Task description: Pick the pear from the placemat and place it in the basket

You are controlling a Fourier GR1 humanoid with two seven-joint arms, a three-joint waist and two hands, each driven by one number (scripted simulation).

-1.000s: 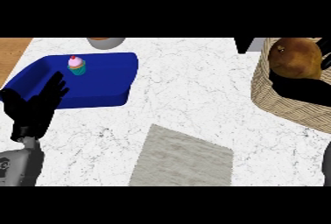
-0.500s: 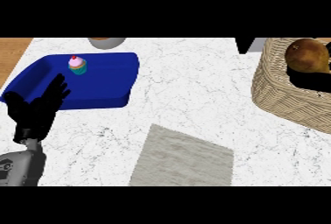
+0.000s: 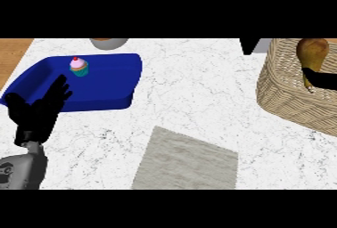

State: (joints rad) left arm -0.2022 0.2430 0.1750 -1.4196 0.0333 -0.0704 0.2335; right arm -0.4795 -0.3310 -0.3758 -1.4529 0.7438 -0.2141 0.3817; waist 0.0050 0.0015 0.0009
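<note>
The brown pear (image 3: 313,51) is held narrow end down over the inside of the wicker basket (image 3: 283,95) at the right edge. One black finger of my right hand (image 3: 322,79) crosses the pear's lower part; the rest of that hand is cut off by the edge. The grey placemat (image 3: 187,160) lies bare at the lower middle of the counter. My left hand (image 3: 39,111) rests open at the left, fingers up, over the near corner of the blue tray.
A blue tray (image 3: 108,89) at the upper left holds a pink cupcake (image 3: 79,67). A grey bowl (image 3: 108,42) sits at the counter's far edge. A dark object (image 3: 250,44) stands just left of the basket's far corner. Wood shows beyond the counter's left edge.
The pear and my right hand have moved right and further back over the basket, and less of the hand shows. The left hand has barely shifted.
</note>
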